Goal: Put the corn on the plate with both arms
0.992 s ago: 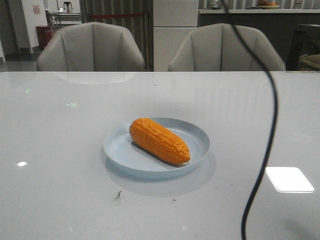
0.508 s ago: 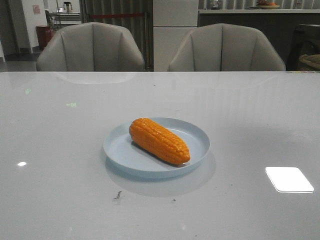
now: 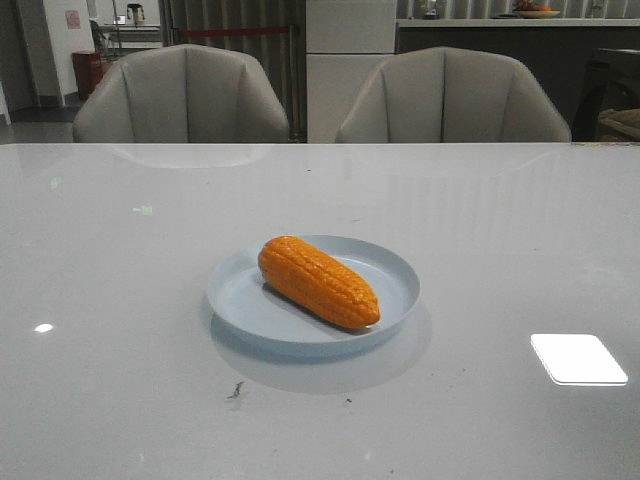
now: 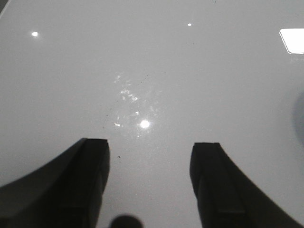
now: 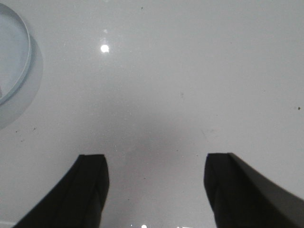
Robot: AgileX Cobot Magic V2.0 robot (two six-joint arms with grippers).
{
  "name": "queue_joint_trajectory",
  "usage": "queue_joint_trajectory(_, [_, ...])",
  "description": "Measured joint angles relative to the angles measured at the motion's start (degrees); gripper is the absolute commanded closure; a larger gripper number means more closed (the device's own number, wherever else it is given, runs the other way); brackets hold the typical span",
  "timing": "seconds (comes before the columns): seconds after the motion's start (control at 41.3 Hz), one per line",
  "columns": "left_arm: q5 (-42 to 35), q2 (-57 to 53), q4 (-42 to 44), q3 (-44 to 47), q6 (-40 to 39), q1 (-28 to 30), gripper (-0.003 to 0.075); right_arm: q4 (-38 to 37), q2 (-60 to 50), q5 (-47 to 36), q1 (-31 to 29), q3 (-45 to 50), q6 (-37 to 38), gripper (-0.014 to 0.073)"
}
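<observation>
The orange-yellow corn [image 3: 318, 281] lies diagonally inside the pale blue plate [image 3: 240, 298] at the middle of the table, tapered end toward the front right. Neither arm shows in the front view. In the left wrist view my left gripper [image 4: 149, 147] is open over bare tabletop, nothing between its dark fingers. My right gripper [image 5: 156, 161] is open too, above bare table, with only the plate's rim [image 5: 23, 61] visible at the edge of that view. The corn does not show in either wrist view.
Two grey chairs [image 3: 182, 95] [image 3: 452, 95] stand behind the table's far edge. A bright rectangular light reflection [image 3: 578, 358] lies on the glossy tabletop at the front right, with small dark specks [image 3: 236, 390] in front of the plate.
A black cable that hung across the right of the front view one second ago has gone out of view. The corn and plate have not moved.
</observation>
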Motion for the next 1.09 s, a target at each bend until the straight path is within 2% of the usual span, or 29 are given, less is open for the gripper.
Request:
queue_joint_trajectory(0.169, [0.0, 0.0, 0.0, 0.0, 0.0, 0.0, 0.0372, 0.1, -0.4, 0.0, 0.0, 0.1, 0.0, 0.0053])
queue_joint_trajectory(0.508, [-0.1, 0.0, 0.0, 0.0, 0.0, 0.0, 0.0630, 0.1, -0.4, 0.0, 0.0, 0.1, 0.0, 0.0053])
queue_joint_trajectory(1.089, [-0.1, 0.0, 0.0, 0.0, 0.0, 0.0, 0.0627, 0.1, -0.4, 0.0, 0.0, 0.1, -0.1, 0.0053])
